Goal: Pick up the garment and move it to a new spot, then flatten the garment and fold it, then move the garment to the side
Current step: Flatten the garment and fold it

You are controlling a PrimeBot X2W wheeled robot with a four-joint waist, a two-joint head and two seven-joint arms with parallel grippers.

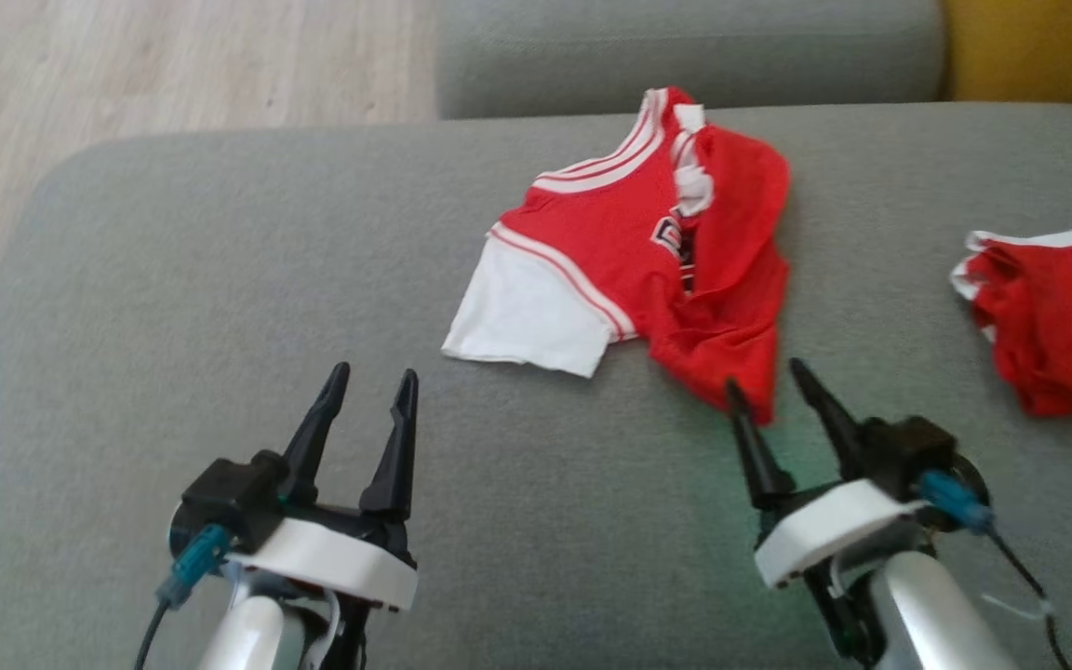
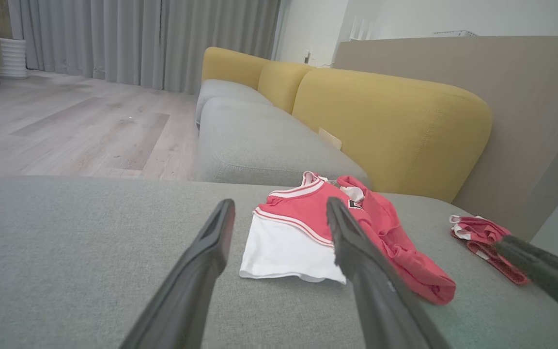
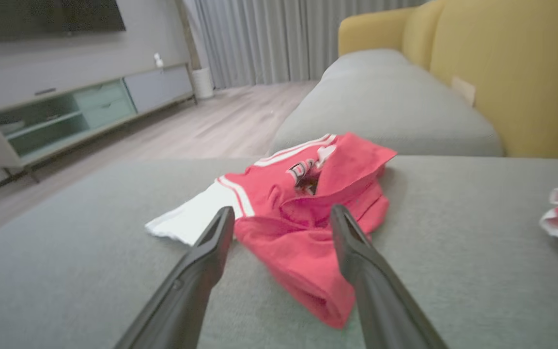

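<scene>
A red garment (image 1: 648, 251) with a white sleeve and white stripes lies crumpled on the grey sofa seat (image 1: 220, 307), partly folded over itself. It also lies ahead in the left wrist view (image 2: 317, 228) and in the right wrist view (image 3: 308, 203). My left gripper (image 1: 373, 377) stands open near the seat's front, left of the white sleeve, with nothing between its fingers. My right gripper (image 1: 764, 372) is open too, its fingertips right at the garment's lower red edge. In the right wrist view the red hem sits between the fingers (image 3: 211, 242).
A second red and white cloth (image 1: 1048, 316) lies bunched at the right edge of the seat. Yellow backrest cushions (image 2: 395, 121) run behind the sofa. Wooden floor (image 1: 127, 65) lies beyond the seat's left edge. A low TV cabinet (image 3: 66, 111) stands across the room.
</scene>
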